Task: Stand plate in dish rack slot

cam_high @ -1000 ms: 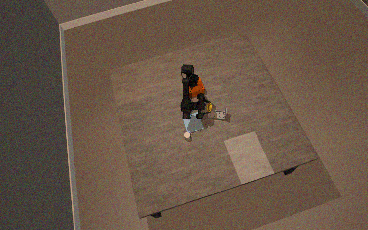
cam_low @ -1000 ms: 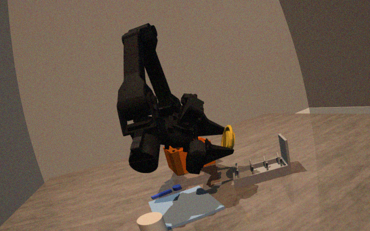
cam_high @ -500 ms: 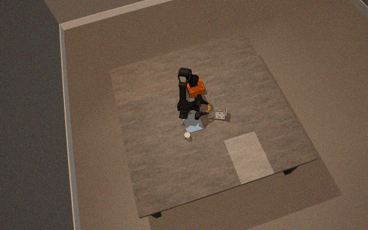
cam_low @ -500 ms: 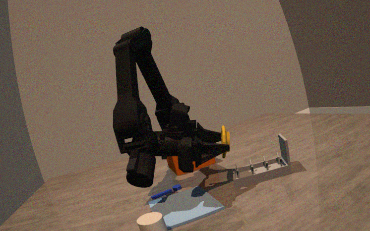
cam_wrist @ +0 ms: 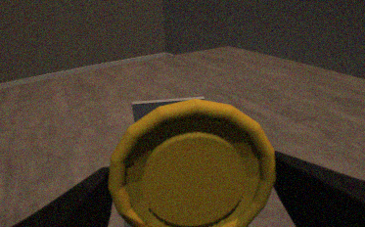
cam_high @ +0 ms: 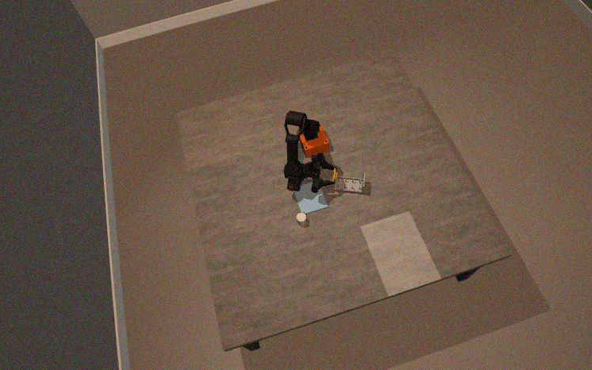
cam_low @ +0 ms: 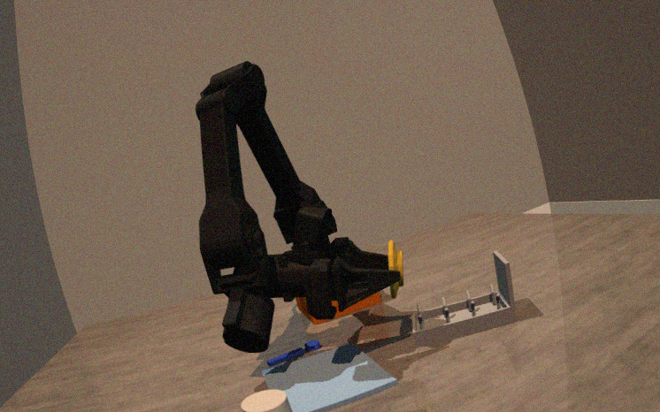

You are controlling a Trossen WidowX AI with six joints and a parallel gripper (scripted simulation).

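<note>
Yellow plate stands on edge, clamped in the claw, seemingly just short of the dish rack.

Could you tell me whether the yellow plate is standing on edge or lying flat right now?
On edge: the plate shows only its thin rim in the exterior view, held by the gripper above the table, short of the dish rack.

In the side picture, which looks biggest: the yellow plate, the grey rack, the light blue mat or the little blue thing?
1. Light blue mat, though it lies nearest the camera.
2. Grey rack.
3. Little blue thing.
4. Yellow plate, seen edge-on in the gripper.
</note>
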